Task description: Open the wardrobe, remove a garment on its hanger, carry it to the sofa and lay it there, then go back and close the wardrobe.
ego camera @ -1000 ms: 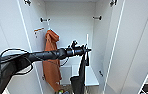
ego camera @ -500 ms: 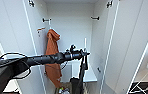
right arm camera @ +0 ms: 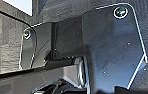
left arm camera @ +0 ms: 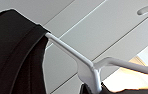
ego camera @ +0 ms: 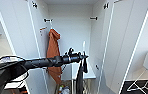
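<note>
From above, the wardrobe (ego camera: 72, 37) stands open; the left gripper (ego camera: 83, 57) is clamped on the hanger (ego camera: 84, 48), the garment (ego camera: 80, 77) dangling below, beside an orange garment (ego camera: 53, 53). At the left wrist, the hanger (left arm camera: 87, 67) carries the garment (left arm camera: 15, 55). The right gripper's fingers I cannot tell.

Your left gripper (ego camera: 84, 58) has moved slightly lower in the wardrobe (ego camera: 72, 27), bringing the hanger (ego camera: 83, 48) and black garment (ego camera: 80, 77) down with it. The garment now hangs lower in the head view. Camera has shifted slightly.
</note>
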You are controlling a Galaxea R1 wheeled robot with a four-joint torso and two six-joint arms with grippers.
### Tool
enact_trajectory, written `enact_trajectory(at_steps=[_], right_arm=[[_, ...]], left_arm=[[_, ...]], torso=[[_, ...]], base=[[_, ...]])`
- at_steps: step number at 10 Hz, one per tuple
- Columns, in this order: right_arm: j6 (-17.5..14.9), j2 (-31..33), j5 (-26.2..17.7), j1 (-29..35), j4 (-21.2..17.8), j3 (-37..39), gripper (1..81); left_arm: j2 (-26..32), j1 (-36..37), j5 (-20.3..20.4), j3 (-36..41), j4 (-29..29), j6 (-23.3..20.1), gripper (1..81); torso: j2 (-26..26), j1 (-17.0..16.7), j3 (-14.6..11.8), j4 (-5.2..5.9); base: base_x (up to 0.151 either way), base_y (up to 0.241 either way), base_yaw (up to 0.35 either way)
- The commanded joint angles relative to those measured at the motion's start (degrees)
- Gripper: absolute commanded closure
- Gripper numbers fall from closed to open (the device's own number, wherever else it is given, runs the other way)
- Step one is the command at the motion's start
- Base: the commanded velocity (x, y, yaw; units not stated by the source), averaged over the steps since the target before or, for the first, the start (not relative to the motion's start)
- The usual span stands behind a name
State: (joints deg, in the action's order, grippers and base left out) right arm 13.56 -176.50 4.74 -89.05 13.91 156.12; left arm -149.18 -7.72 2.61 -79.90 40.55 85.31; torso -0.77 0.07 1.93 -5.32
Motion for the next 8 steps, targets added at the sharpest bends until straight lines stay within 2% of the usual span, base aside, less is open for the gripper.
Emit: enact_trajectory(at_steps=[1,5,8], right_arm=[[-0.02,-0.38,-2.63,2.78,0.42,-0.31,1.0],[-0.02,-0.37,-2.63,2.78,0.33,-0.31,1.0],[-0.02,-0.37,-2.46,2.87,0.24,-0.31,1.0]], left_arm=[[0.1,10.92,2.31,1.14,1.47,-1.02,81.1],[1.16,9.96,2.14,4.31,2.17,-1.11,81.1],[3.26,2.57,2.13,8.52,7.09,-1.02,81.1]], torso=[[0.0,0.0,0.0,0.0],[-0.02,-0.05,0.0,0.0],[-0.02,-0.02,0.0,0.0]], base=[[-0.082,0.0,0.0],[0.0,0.0,0.0],[0.0,0.0,0.0]])
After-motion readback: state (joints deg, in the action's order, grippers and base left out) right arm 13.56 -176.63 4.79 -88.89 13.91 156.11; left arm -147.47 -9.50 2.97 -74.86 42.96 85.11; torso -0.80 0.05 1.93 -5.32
